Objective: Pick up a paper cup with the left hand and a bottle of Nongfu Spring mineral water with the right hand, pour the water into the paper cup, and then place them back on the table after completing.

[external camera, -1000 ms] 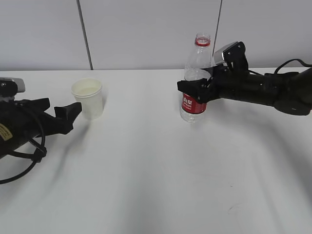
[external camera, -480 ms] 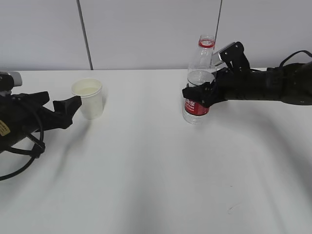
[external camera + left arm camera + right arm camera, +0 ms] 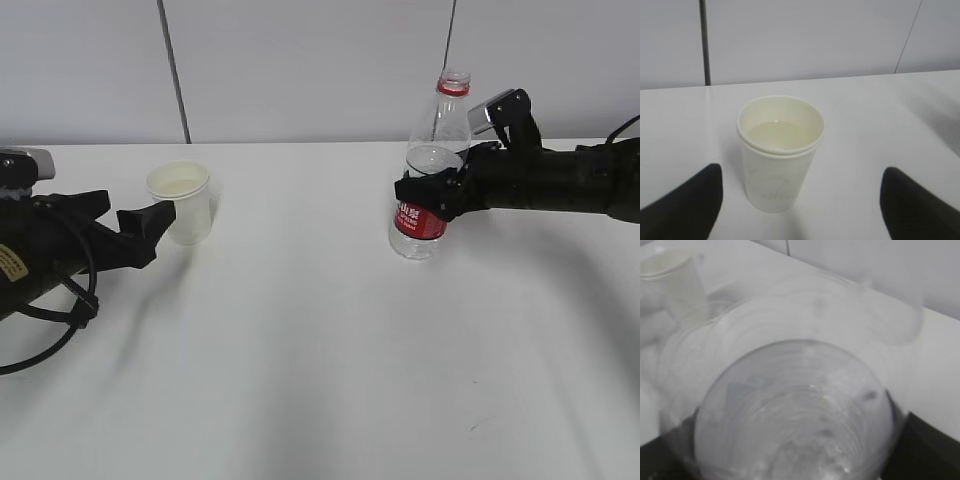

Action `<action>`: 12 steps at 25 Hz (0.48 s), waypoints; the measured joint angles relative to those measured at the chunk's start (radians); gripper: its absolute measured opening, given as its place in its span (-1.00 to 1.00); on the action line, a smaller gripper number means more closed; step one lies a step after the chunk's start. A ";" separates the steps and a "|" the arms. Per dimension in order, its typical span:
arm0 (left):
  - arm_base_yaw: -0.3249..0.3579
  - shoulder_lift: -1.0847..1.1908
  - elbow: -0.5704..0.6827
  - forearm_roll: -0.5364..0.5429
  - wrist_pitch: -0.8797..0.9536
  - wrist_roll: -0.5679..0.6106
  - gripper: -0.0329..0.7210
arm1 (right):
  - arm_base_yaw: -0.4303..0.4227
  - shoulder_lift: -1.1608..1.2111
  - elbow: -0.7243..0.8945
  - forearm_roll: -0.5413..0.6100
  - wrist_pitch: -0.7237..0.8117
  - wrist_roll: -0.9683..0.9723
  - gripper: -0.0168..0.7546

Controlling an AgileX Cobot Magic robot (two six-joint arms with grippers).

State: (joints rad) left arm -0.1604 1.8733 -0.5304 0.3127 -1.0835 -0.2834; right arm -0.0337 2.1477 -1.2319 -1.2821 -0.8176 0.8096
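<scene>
At the far left we see the left hand [image 3: 120, 232] lying low over the table [image 3: 300, 360], its yellow sticker on the arm and a black cable looping below it. Its jaws stand apart and empty, the tips just short of the paper cup [image 3: 181, 203]. From the left wrist view the two dark fingers [image 3: 682, 207] sit on either side of the paper cup [image 3: 780, 152] without touching it, and we can see pale liquid inside.

The cup stands upright on the white tabletop, near the back wall.

Moving right across the bare middle of the table, we reach the bottle [image 3: 428, 170], uncapped, with a red ring at the neck and a red label. The right hand [image 3: 432, 195] is clamped around its middle at label height. The water [image 3: 425, 165] reaches about shoulder height. We cannot tell whether the base touches the table. The right wrist view is filled by the blurred bottle [image 3: 790, 415].
</scene>
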 joint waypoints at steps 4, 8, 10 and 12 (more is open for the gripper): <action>-0.001 0.000 0.000 0.000 0.000 0.000 0.64 | -0.002 0.000 0.000 0.001 0.000 0.000 0.58; -0.001 0.000 0.000 0.001 0.000 0.000 0.64 | -0.002 0.000 0.000 0.040 -0.002 -0.029 0.58; -0.001 0.000 0.000 0.001 0.000 0.000 0.64 | -0.002 0.000 0.000 0.070 -0.004 -0.054 0.58; -0.001 0.000 0.000 0.001 0.000 0.000 0.64 | 0.002 0.002 0.000 0.092 -0.010 -0.074 0.58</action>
State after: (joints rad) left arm -0.1615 1.8733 -0.5304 0.3135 -1.0835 -0.2834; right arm -0.0314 2.1500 -1.2319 -1.1898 -0.8279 0.7355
